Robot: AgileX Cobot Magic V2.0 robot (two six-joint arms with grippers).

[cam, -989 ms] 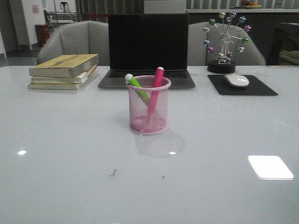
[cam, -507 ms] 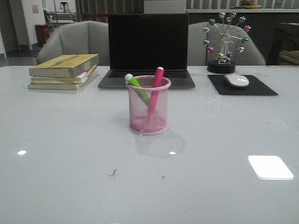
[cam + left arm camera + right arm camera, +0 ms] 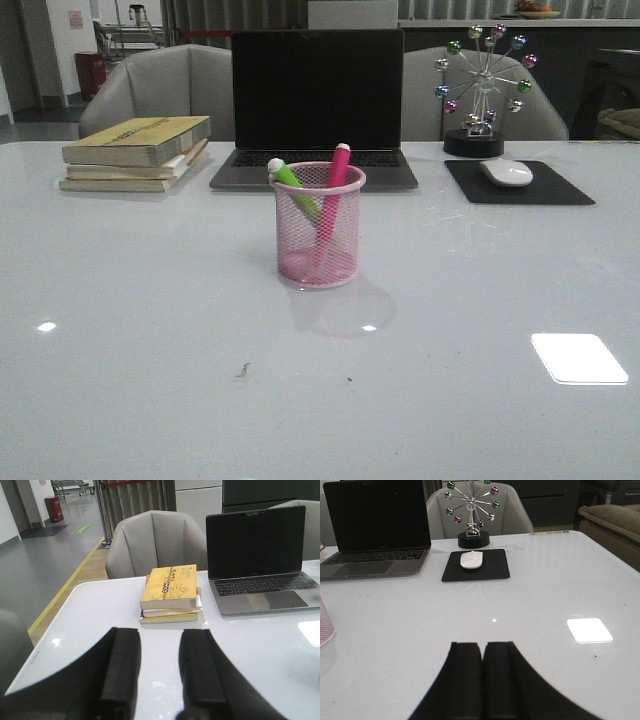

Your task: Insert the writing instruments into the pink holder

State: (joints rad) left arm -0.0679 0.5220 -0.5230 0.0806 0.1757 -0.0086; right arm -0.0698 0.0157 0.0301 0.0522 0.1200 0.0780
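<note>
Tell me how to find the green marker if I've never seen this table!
Find the open black laptop at the back of the white table. In front of it stands a pink mesh cup. Two markers lean inside: the green marker is on the left with a whitish tip, unlike the pink marker.

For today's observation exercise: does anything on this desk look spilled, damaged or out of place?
Nothing stands out. The pink holder stands upright with the green marker and pink marker leaning inside it. Only tiny dark specks mark the table nearer the camera.
</note>
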